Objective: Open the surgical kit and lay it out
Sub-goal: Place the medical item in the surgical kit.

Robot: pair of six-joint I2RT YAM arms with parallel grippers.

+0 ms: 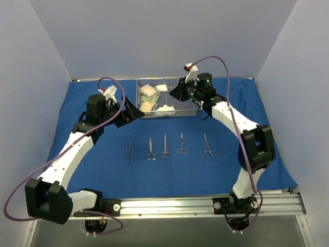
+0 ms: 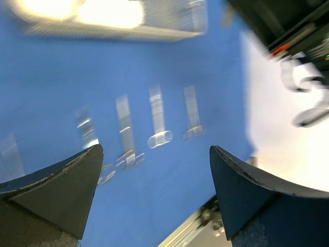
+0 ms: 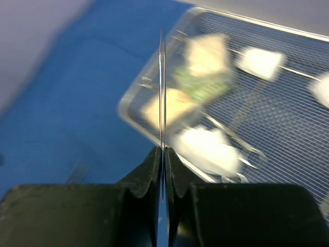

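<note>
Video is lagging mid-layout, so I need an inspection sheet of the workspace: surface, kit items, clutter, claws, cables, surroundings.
Surface: blue cloth spread flat over the table.
Job's things: wire-mesh tray at the far side, holding white gauze pads and packets; five steel instruments in a row on the cloth, nearer the arms.
Clutter: nothing seen.
Claws: left claw open and empty over the cloth; right claw shut on a thin shiny item, seen edge-on, kind unclear.
Cables: purple cables, one looping along each arm.
Surroundings: pale walls on three sides; metal rail at the near edge.
</note>
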